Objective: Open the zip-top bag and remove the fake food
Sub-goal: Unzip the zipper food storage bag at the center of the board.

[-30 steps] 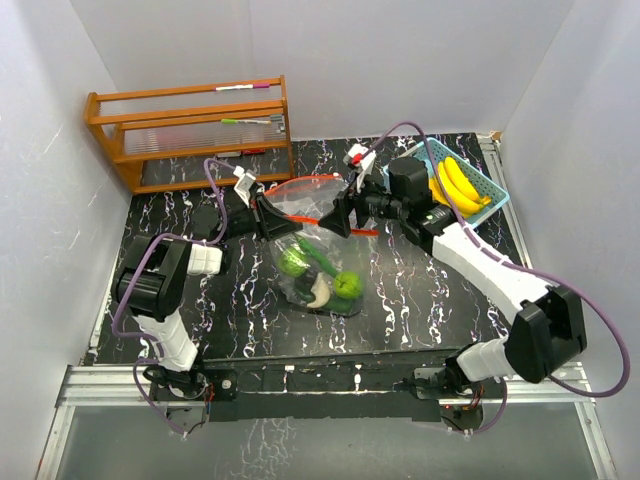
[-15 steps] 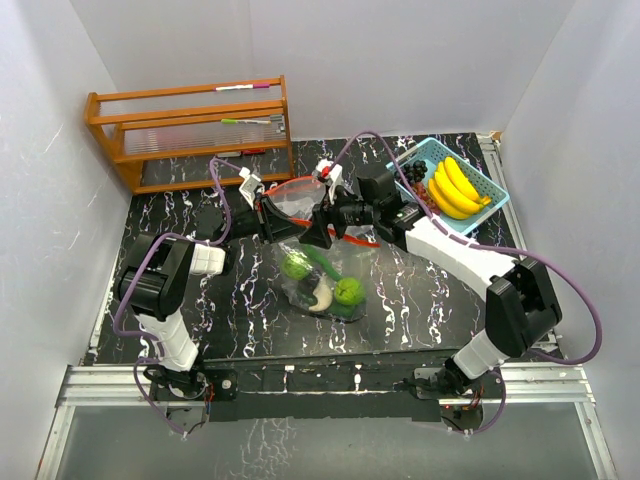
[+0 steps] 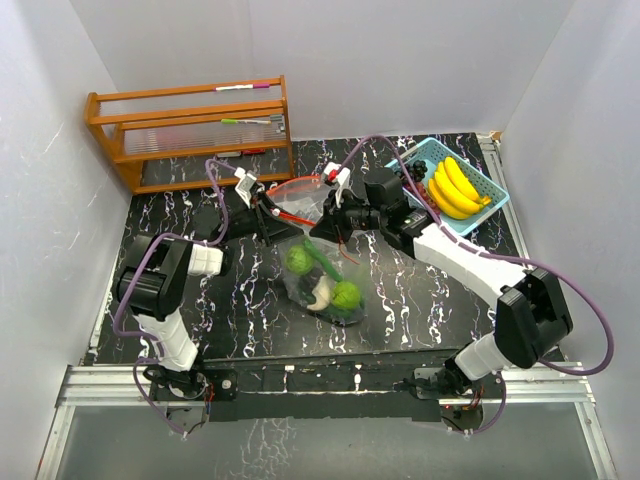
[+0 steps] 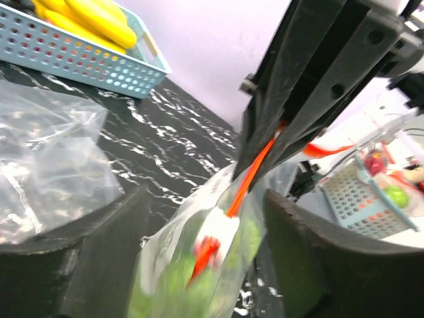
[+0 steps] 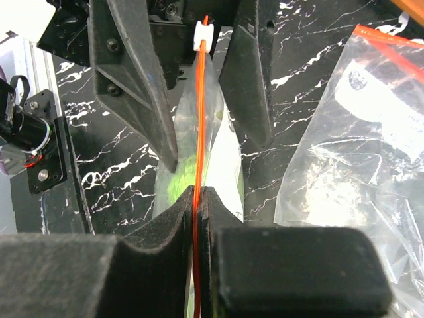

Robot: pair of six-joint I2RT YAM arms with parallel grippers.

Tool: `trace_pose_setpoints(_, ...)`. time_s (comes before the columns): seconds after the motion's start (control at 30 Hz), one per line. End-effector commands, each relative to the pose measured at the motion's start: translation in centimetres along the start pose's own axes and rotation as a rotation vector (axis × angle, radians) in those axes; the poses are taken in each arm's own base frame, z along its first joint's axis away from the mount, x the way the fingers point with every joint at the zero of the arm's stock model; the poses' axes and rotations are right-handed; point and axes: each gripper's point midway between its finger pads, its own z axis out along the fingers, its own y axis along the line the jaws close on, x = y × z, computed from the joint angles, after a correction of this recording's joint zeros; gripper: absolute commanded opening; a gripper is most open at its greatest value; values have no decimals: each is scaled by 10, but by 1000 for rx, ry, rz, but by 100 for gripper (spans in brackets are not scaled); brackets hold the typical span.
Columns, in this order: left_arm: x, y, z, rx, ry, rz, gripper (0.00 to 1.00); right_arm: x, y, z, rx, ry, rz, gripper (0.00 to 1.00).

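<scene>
The left gripper (image 3: 280,220) stands with its jaws apart on either side of the red zip strip (image 5: 199,119), gripping nothing, the white slider (image 5: 203,32) sitting between its fingers, a stance that seems meant either to retake the seal or to let it run free. Just beside it, tip to tip, the right gripper (image 3: 320,228) is pinched tight on the same strip, so that this arm alone appears to carry the zip-top bag (image 3: 312,252) by its top edge. The bag hangs and slumps below and toward the near side of both grippers, its seal looking closed where it is pinched, with the fake food (image 3: 346,295), round green fruits and a pale piece, in its bottom on the table. An empty bag (image 5: 371,132) lies flat just behind the grippers. Well off to the right gripper's outer side, the light-blue basket (image 3: 494,192) holds yellow bananas (image 3: 452,185), likely placed there to receive what comes out.
</scene>
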Motion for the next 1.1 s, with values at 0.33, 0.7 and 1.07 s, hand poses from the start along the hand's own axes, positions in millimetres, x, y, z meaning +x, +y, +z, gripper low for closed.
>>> trace_pose_setpoints(0.33, -38, -24, -9, 16, -144, 275, 75, -55, 21, -22, -28, -150, -119, 8)
trace_pose_setpoints(0.7, -41, -30, -9, 24, -146, 295, 13, -56, 15, -25, 10, -147, -114, 8)
trace_pose_setpoints(1.07, -56, -44, -6, 55, -158, 278, 0, -45, -1, -13, 52, -100, -76, 34)
